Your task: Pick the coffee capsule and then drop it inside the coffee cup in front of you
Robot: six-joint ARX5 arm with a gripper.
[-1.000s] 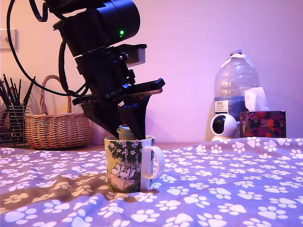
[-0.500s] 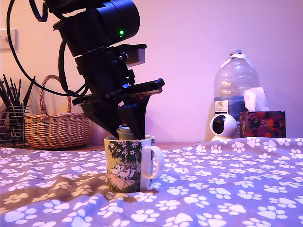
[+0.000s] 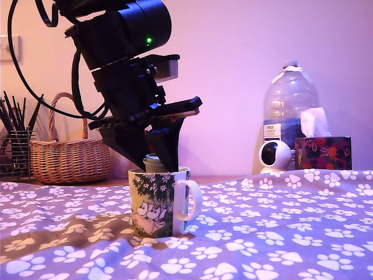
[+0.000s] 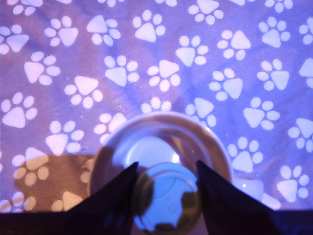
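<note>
Paw-print cloth (image 3: 280, 245), pink wall (wicker basket (image 3: 70, 157) behind), gripper (image 4: 166, 196) clamping coffee capsule (image 4: 166, 203) above coffee cup (image 3: 158, 201)

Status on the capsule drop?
Gripper shut on coffee capsule. Capsule over the coffee cup mouth, not released. Nothing in the way.

In my exterior view the coffee cup (image 3: 159, 202) stands on the cloth-covered table (image 3: 280, 233) at lower centre, with my gripper (image 3: 158, 162) directly above its mouth and the coffee capsule (image 3: 154, 161) between the fingers, just over the rim. Behind it at the exterior view's left sit a wicker basket (image 3: 70, 154) and a pen holder (image 3: 14, 149). At the exterior view's right, along the back, I see a water bottle (image 3: 289, 105), a small camera (image 3: 274, 155) before it, and a tissue box (image 3: 323, 150) just beside that.
</note>
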